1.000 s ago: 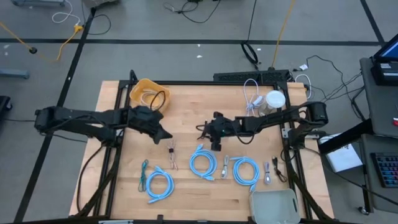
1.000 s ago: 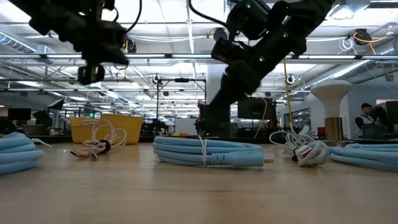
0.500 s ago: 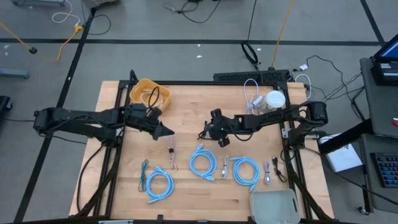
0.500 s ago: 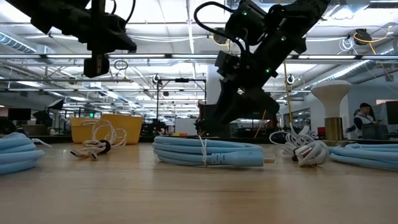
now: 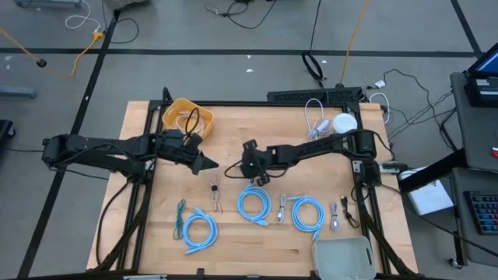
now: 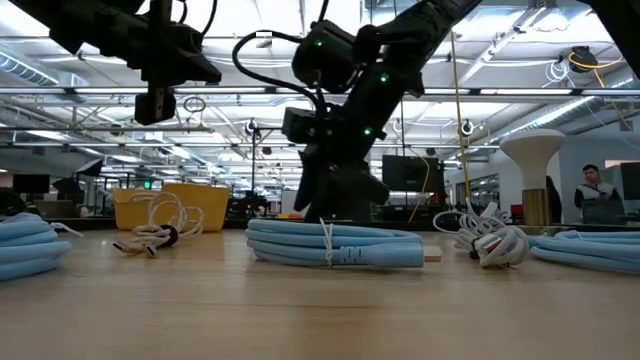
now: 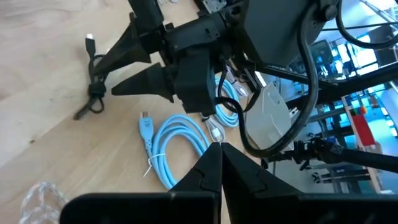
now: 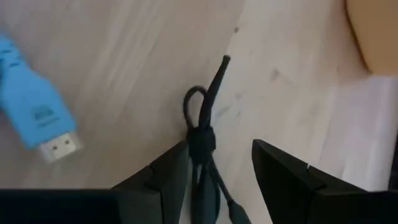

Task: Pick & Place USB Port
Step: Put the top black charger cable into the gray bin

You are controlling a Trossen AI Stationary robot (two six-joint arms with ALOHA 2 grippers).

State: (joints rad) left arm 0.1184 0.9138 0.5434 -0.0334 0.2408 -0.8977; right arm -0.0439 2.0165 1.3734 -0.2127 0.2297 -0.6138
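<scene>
Since 1.0 s ago my right gripper (image 5: 248,161) has swung left across the table (image 5: 140,132), from beside the middle blue cable coil (image 5: 253,204) to a spot over the small dark USB cable (image 5: 215,194), near the table centre. Jaws spread; the right wrist view shows the dark USB cable (image 8: 203,144) lying between my 2 fingers (image 8: 163,175), not yet pinched.

My left gripper (image 5: 208,164) hovers just left of centre, near the yellow bin (image 5: 187,117), tips pressed together, little changed over the last 0.5 s.

Risks: the cable is thin and loosely looped, so closing off-centre could catch only 1 strand. Both grippers sit near each other; a lift could bring them into contact.
</scene>
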